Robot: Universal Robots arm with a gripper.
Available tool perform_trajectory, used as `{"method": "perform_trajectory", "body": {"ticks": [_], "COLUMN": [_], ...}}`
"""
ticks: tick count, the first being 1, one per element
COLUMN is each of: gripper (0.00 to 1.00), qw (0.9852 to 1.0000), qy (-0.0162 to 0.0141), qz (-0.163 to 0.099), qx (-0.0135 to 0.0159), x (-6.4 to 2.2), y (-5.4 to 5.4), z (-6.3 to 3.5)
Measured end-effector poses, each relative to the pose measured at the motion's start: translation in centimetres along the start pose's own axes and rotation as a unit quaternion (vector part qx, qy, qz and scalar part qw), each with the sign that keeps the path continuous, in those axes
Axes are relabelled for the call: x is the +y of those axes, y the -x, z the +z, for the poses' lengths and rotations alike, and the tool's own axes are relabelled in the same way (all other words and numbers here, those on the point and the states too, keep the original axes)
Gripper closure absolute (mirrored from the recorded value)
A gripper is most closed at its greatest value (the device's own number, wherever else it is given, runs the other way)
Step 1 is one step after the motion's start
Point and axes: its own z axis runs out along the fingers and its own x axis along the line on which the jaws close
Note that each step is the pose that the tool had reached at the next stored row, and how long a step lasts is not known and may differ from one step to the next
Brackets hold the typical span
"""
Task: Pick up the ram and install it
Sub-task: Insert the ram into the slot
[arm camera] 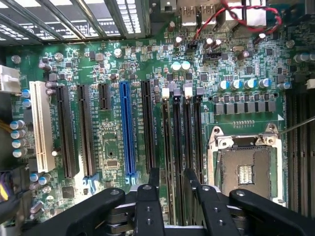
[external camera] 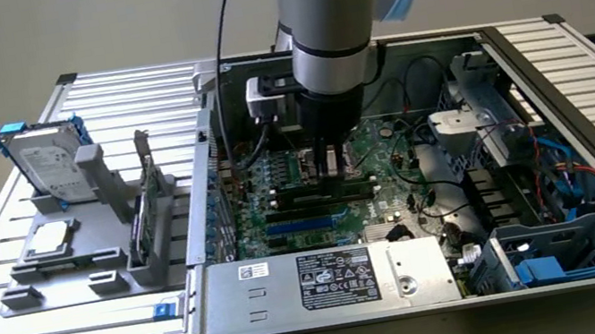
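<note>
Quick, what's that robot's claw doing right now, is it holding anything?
Gripper: open, holding nothing, its fingers straddling the ram seated in a slot on the motherboard.

Matt black plastic pincer (arm camera: 171, 189); glossy green motherboard (arm camera: 113, 98).
</note>
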Motion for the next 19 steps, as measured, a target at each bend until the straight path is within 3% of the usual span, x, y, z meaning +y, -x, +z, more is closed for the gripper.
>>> {"method": "perform_trajectory", "body": {"ticks": [5,7,11,19], "gripper": [0.66,0.75,0.89,0.89], "qw": [1.0000,1.0000,1.0000,1.0000], "qy": [0.0014,0.0019,0.0025,0.0026], "qz": [0.000,0.000,0.000,-0.001], "qx": [0.0000,0.0001,0.0000,-0.0001], "x": [0.05,0.07,0.06,0.06], "y": [0.0,0.0,0.0,0.3], "z": [-1.54,-1.91,-1.96,-1.24]}}
